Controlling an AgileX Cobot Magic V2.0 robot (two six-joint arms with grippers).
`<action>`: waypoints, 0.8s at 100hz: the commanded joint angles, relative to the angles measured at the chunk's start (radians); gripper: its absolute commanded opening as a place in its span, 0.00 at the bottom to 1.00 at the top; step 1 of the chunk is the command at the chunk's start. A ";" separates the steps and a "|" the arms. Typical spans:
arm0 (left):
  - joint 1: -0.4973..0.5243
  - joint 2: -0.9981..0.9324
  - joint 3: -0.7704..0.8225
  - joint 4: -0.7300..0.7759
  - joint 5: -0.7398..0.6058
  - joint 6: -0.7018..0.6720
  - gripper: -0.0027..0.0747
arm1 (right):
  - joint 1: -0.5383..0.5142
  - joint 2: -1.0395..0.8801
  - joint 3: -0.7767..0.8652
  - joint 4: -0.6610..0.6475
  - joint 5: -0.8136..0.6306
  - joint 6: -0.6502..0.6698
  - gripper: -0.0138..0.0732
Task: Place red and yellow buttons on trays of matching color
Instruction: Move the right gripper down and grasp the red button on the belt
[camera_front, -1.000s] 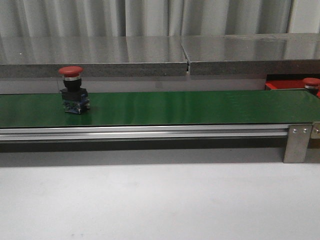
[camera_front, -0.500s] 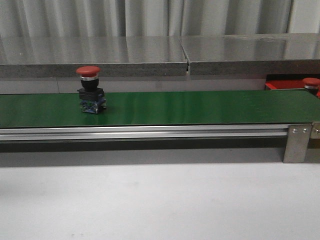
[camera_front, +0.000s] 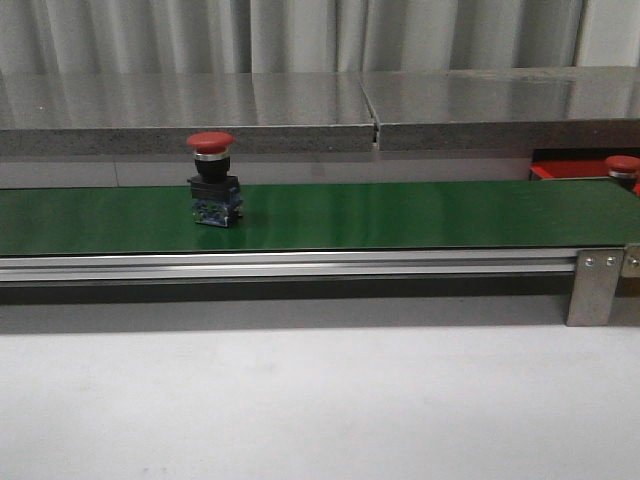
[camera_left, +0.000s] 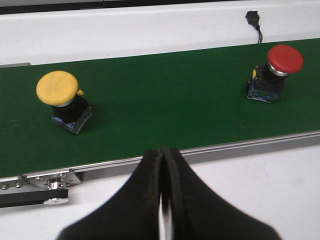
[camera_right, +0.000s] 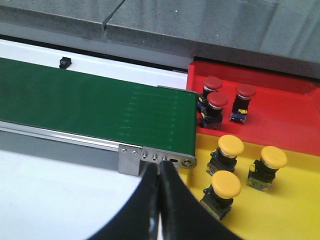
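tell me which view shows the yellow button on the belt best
Left wrist view: the yellow button stands whole on the green belt. The front view misses it; the right wrist view shows only buttons already in trays.

Glossy green belt (camera_front: 400, 215), brushed-metal rail (camera_front: 300, 263)

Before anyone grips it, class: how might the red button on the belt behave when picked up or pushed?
The red button looks rigid, so it should not flex. Its wide cap sits high over a narrow base, so a push near the cap may tip it. The domed cap looks smooth; the blocky body is probably the surer grip.
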 joint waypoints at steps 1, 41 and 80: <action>-0.019 -0.084 0.020 -0.032 -0.088 0.002 0.01 | 0.001 0.008 -0.026 0.008 -0.076 -0.007 0.08; -0.025 -0.413 0.219 -0.037 -0.113 0.002 0.01 | 0.001 0.015 -0.027 0.008 -0.051 -0.007 0.08; -0.025 -0.477 0.250 -0.032 -0.110 0.002 0.01 | 0.060 0.166 -0.122 0.008 -0.044 -0.007 0.08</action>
